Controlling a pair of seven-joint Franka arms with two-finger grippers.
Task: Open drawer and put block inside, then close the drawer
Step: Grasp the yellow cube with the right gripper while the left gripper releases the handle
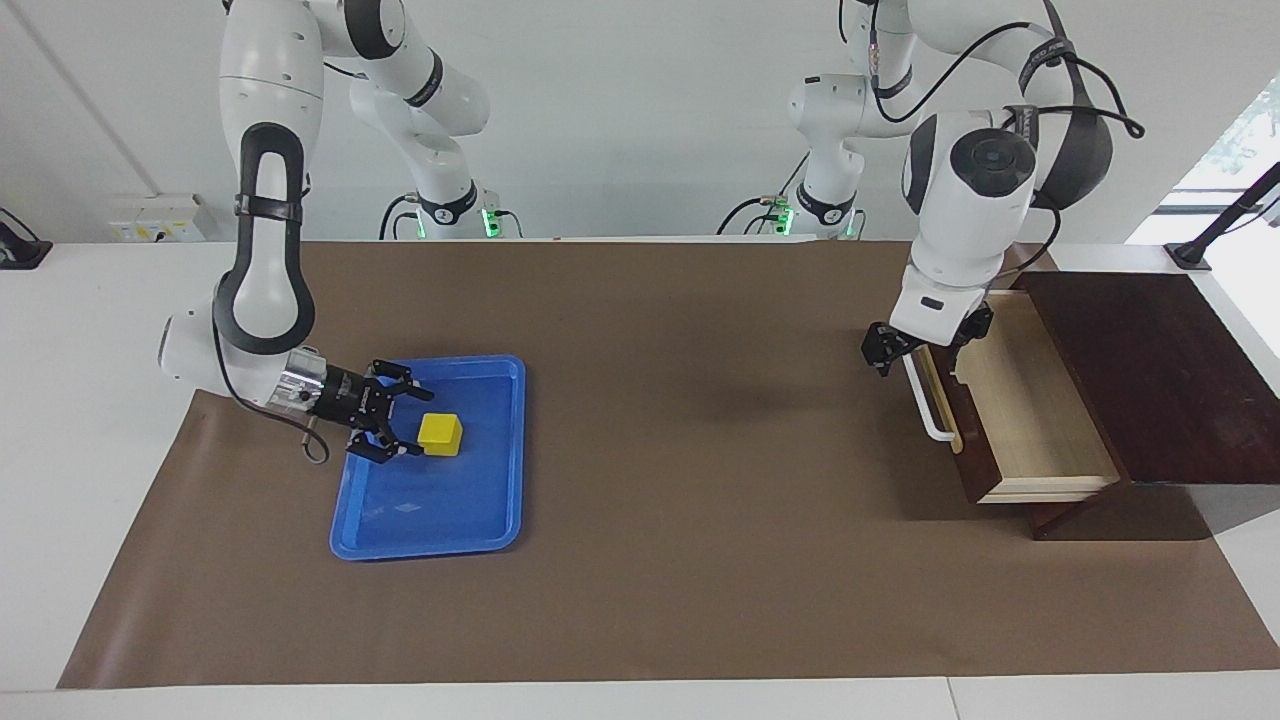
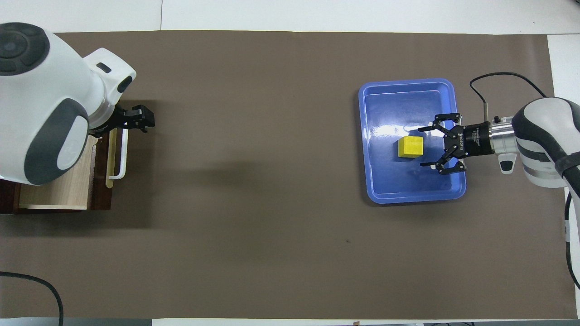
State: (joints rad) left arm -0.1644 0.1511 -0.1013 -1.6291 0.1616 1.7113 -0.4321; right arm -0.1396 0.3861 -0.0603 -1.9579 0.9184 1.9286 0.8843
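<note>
The yellow block (image 1: 440, 433) lies in the blue tray (image 1: 420, 505) at the right arm's end of the table; it also shows in the overhead view (image 2: 410, 147). My right gripper (image 1: 410, 418) is open, low over the tray and level with the block, its fingertips (image 2: 422, 130) at the block's edge. The drawer (image 1: 1030, 400) stands pulled out of the dark wooden box (image 1: 1150, 370), its pale inside bare. My left gripper (image 1: 885, 350) hovers by the end of the white handle (image 1: 930, 405) farther from the robots.
Brown paper (image 1: 680, 450) covers the table between the tray (image 2: 389, 104) and the drawer (image 2: 54, 190). The left arm's bulky wrist (image 2: 41, 104) hides much of the drawer and box from above.
</note>
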